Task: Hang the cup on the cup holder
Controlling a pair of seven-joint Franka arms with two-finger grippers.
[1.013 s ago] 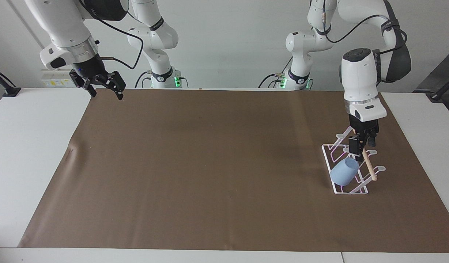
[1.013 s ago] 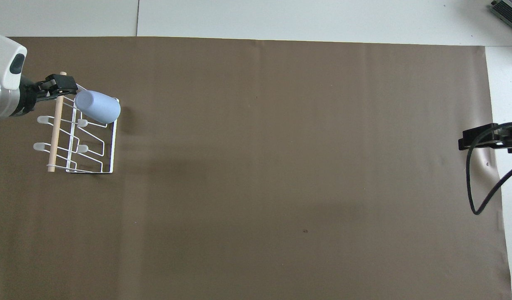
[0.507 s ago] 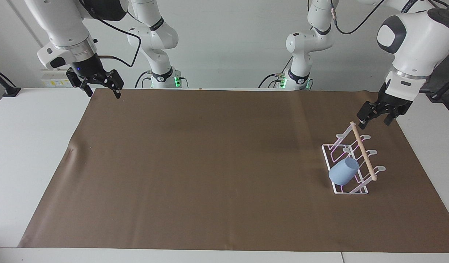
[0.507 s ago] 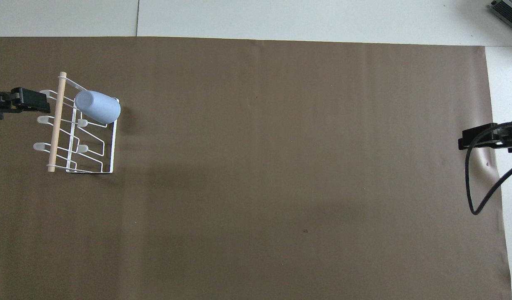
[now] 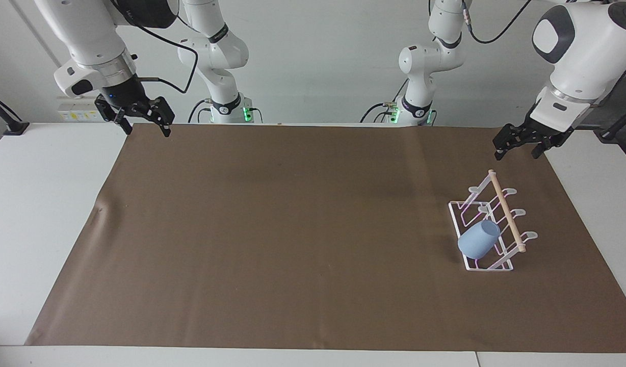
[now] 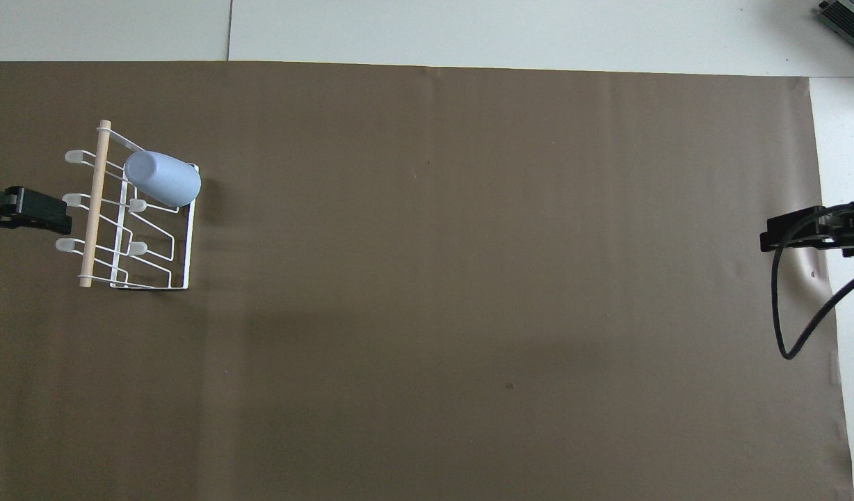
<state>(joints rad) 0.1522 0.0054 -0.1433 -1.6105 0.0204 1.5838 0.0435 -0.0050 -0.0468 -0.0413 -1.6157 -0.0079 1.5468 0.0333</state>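
A: Facing view: left gripper (image 5: pixel 518 145) now lifted clear of the cup holder (image 5: pixel 489 227), up off its robot-side end, fingers spread, carrying nothing. A second ago down among the prongs beside the wooden dowel (image 5: pixel 505 210).

B: And the cup (image 5: pixel 478 239)?

A: Hanging tilted on a slanted prong at the cup holder's end farthest from the robots, base toward the dowel, mouth pointing out. Unmoved through the retreat.

B: Meaning for the task?

A: Looks done; hung and released, staying put unaided.

B: Right gripper (image 5: pixel 139 114)?

A: Waiting well apart from the cup holder, over the brown mat's (image 5: pixel 292 229) edge at the right arm's end, fingers spread, nothing between them.
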